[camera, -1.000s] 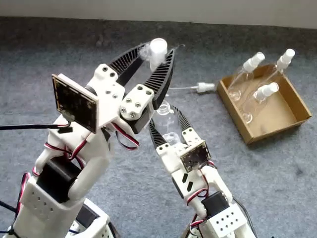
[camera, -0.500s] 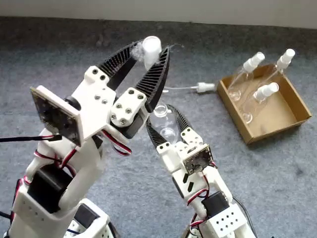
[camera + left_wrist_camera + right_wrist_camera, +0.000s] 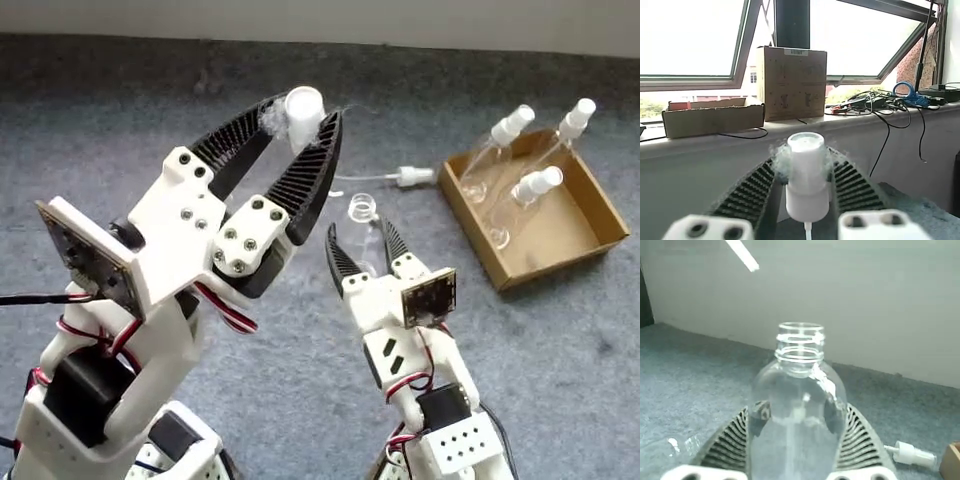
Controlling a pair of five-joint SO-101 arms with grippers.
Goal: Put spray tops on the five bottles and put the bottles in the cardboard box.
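1. While the left gripper (image 3: 300,122) is raised high above the grey carpet (image 3: 120,110), its two black ribbed fingers are clamped on a white spray top (image 3: 303,106), which pokes out past the fingertips.
2. Seen from the left wrist view, the left gripper (image 3: 806,167) pinches the spray top (image 3: 806,150) by its sides, and a thin tube hangs from the top's base.
3. The right gripper (image 3: 358,230) sits just beside the left one and lower. It holds a clear bottle (image 3: 362,212) whose open threaded neck points up and away from the arm.
4. From the right wrist view, the right gripper (image 3: 797,415) hugs the bottle (image 3: 797,405) around its rounded body, with the neck standing free beyond the fingers.
5. From the high view, the held spray top is apart from the bottle's neck, higher and to its left.
6. A cardboard box (image 3: 470,215) lies on the carpet to the right, well apart from both grippers.
7. Three clear bottles with white spray tops lie slanted in it: a left boxed bottle (image 3: 492,155), a right boxed bottle (image 3: 555,145) and a near boxed bottle (image 3: 520,208).
8. A loose spray top (image 3: 412,177) lies on the carpet just beside the box's left wall, its long tube pointing towards the arms. The right wrist view also shows it (image 3: 910,454).
9. Behind the left gripper, a windowsill (image 3: 700,145) carries cartons (image 3: 791,82) and tangled cables (image 3: 875,102).
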